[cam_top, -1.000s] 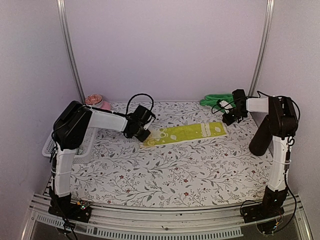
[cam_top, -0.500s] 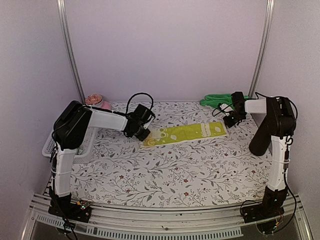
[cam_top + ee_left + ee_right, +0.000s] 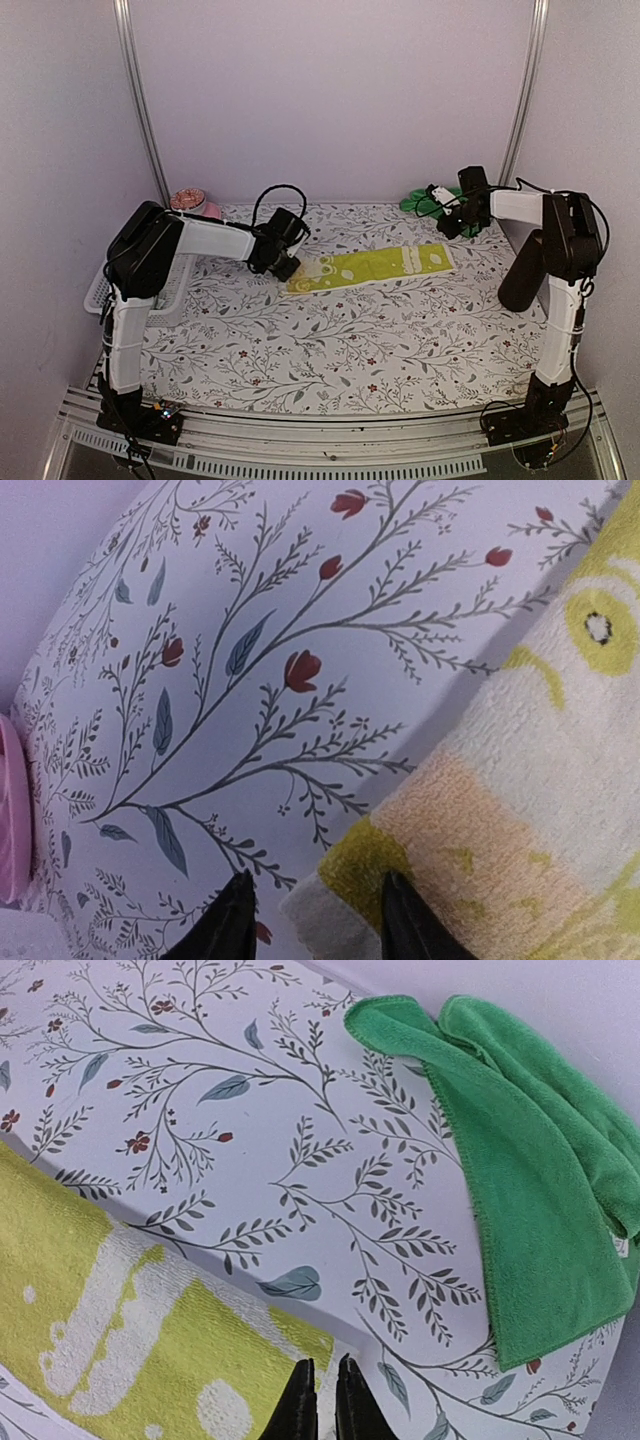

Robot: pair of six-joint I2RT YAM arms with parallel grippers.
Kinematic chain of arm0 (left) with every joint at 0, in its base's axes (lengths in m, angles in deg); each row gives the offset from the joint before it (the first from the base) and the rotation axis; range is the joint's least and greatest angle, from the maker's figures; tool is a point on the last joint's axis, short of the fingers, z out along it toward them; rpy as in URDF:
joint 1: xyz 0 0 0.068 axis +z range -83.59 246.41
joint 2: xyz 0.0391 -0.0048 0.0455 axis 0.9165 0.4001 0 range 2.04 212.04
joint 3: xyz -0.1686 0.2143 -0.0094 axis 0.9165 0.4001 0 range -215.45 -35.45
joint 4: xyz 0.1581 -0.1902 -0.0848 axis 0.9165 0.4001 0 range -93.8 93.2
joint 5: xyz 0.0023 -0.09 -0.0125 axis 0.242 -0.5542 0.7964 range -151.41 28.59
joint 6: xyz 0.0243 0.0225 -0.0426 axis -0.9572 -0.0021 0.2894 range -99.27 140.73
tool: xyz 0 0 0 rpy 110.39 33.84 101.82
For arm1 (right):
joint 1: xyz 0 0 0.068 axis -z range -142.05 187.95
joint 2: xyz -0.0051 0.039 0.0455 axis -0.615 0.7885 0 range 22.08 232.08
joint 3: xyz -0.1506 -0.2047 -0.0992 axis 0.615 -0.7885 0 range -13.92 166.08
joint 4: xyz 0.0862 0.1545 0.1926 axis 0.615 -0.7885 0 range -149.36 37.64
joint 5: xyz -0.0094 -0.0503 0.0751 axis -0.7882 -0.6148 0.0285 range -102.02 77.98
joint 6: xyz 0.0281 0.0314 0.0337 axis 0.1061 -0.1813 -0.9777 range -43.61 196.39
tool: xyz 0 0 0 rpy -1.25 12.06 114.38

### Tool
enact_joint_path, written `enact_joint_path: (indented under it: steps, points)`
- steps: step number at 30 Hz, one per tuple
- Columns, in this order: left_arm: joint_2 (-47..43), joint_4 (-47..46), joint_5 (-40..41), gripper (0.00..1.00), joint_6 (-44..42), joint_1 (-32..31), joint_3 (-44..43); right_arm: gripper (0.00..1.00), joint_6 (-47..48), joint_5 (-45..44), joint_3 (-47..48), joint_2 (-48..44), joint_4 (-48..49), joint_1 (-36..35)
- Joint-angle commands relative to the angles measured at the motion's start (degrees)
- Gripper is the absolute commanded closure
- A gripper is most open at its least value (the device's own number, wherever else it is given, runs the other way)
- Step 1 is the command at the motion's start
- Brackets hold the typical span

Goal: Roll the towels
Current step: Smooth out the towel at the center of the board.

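Note:
The yellow-lime towel (image 3: 372, 266) lies flat and stretched out mid-table. My left gripper (image 3: 290, 268) is at its left end. In the left wrist view it (image 3: 315, 920) is open and straddles the towel's corner (image 3: 380, 880), with one finger over the cloth and the other over the table. My right gripper (image 3: 443, 228) is raised just behind the towel's right end. In the right wrist view it (image 3: 320, 1400) is shut with nothing between the fingers, above the towel's corner (image 3: 310, 1345). The green towel (image 3: 425, 198) lies bunched at the back right, also in the right wrist view (image 3: 540, 1190).
A white mesh basket (image 3: 100, 290) sits at the left edge under the left arm. A pink bowl (image 3: 190, 202) stands at the back left, and its rim shows in the left wrist view (image 3: 8, 810). The walls close in at the back and sides.
My right gripper has lifted and moved back from the towel's right end toward the green towel. The left gripper and the yellow-lime towel have hardly moved.

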Motion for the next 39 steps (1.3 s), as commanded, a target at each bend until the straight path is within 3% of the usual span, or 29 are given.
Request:
enact_joint_path:
  steps: [1, 15, 18, 21, 23, 25, 36, 39]
  points:
    - [-0.3, 2.0, 2.2, 0.57, 0.6, -0.2, -0.5, 0.90, -1.2, 0.5, 0.3, 3.5, -1.3, -0.4]
    - [-0.4, 2.1, 3.1, 0.55, 1.0, -0.3, 1.0, 0.89, -1.2, -3.5, 1.3, 7.7, -3.6, -0.3]
    - [-0.4, 2.2, 3.2, 0.49, 1.1, -0.3, 0.8, 0.81, -1.3, -3.0, 2.3, 6.2, -5.1, -0.4]
    - [-0.8, 2.3, 3.4, 0.40, 1.3, -0.3, 0.2, 0.57, -1.4, -3.5, 2.2, 3.2, -6.5, -0.3]
    - [-1.2, 2.8, 3.1, 0.36, 1.4, -0.3, -0.7, 0.46, -2.0, -3.4, 1.2, 0.6, -7.0, 0.0]
    - [-1.8, 3.0, 3.1, 0.30, 1.5, -0.4, -1.4, 0.42, -2.8, -2.6, 0.5, -1.6, -8.0, 0.6]
    - [-7.8, 4.0, 5.3, 0.03, 3.4, -2.3, 2.0, 0.40, -7.9, 4.6, -1.6, -0.5, -12.6, 4.9]
    - [-9.8, 4.0, 6.5, 0.03, 4.7, -3.5, 4.5, 0.41, -9.0, 6.0, -1.1, 1.4, -13.1, 5.3]
